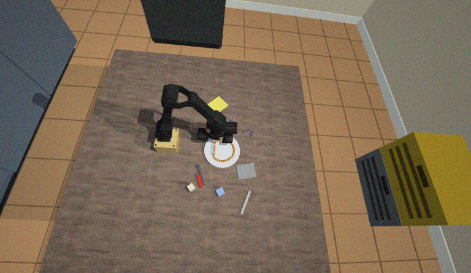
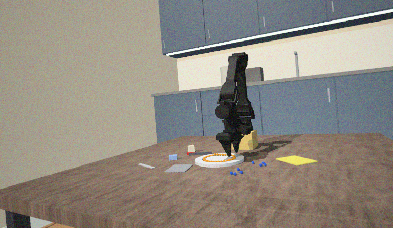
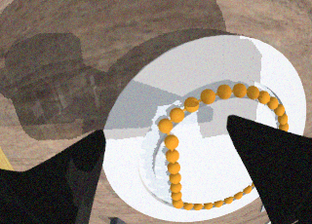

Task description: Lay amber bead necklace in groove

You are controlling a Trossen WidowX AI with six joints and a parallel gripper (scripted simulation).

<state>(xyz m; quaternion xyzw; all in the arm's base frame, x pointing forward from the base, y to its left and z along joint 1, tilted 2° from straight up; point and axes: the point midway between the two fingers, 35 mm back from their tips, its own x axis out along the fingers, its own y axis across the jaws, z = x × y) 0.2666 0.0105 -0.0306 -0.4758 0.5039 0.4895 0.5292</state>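
Note:
The white round bead board [image 1: 222,164] [image 2: 199,163] [image 3: 288,58] lies on the table. The amber necklace [image 1: 234,150] [image 2: 203,158] [image 3: 224,92] lies on it in a D-shaped loop. Its curved side follows the ring groove. In the wrist view its left side runs nearly straight, inside the curve of the groove, and the groove's left arc shows without beads. My gripper [image 2: 233,153] [image 3: 167,130] is open, low over the board's edge, with its fingertips on either side of the loop's upper left corner. It holds nothing. One finger hides part of the loop's right side.
Several loose blue beads [image 1: 248,129] [image 2: 238,169] and a yellow sheet [image 1: 218,103] [image 2: 296,160] lie near the board. A grey square [image 1: 246,170] [image 2: 179,168], a blue block [image 1: 220,191] [image 2: 173,157], a cream cube [image 1: 190,187], a red-and-grey tool [image 1: 199,181] and a white stick [image 1: 245,202] lie around it.

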